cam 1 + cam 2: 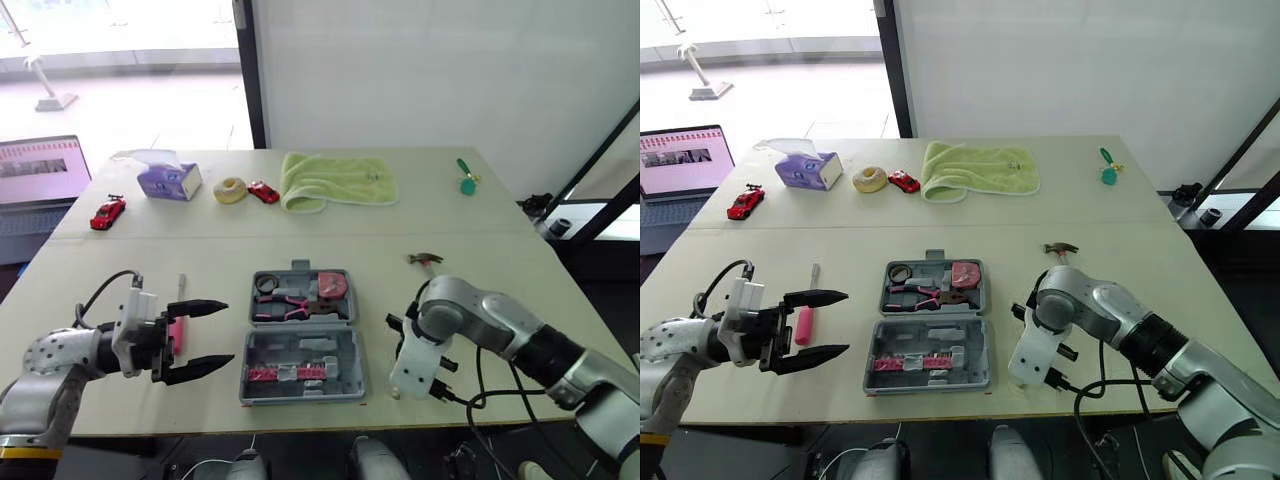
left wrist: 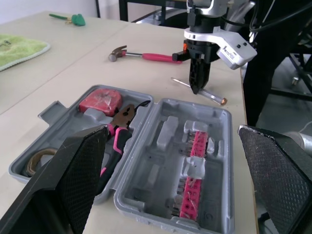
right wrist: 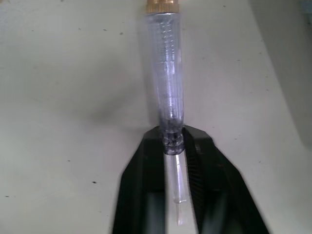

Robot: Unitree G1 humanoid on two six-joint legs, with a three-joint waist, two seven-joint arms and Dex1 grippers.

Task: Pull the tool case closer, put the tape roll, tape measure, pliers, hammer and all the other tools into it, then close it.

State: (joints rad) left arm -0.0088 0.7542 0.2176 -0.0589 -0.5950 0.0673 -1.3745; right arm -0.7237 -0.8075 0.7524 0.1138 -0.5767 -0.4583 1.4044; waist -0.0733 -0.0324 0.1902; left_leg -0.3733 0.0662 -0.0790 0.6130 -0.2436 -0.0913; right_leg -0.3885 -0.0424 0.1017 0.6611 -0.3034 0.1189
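The clear plastic-handled screwdriver with a brass end cap (image 3: 165,73) lies flat on the pale table (image 1: 480,200), just to the right of the open grey plastic tool case (image 1: 345,350). The right gripper (image 3: 173,141) points down at it, its two black fingers pinched on the narrow neck where handle meets thin shaft. To do this well, I would lift straight up and watch for the heavier handle swinging down, since the grip sits far from its middle. Then carry it low over the case's near half and lay it along a free moulded slot beside the pink bits (image 2: 192,170). In the far half sit the red tape measure (image 2: 100,101), the pink-handled pliers (image 2: 119,129) and a dark tape roll (image 1: 266,284). The pink-handled hammer (image 2: 146,55) waits on the table beyond the right gripper. Left of the case, the left gripper (image 1: 228,332) hovers with fingers spread wide, beside a pink-handled screwdriver (image 1: 803,322).
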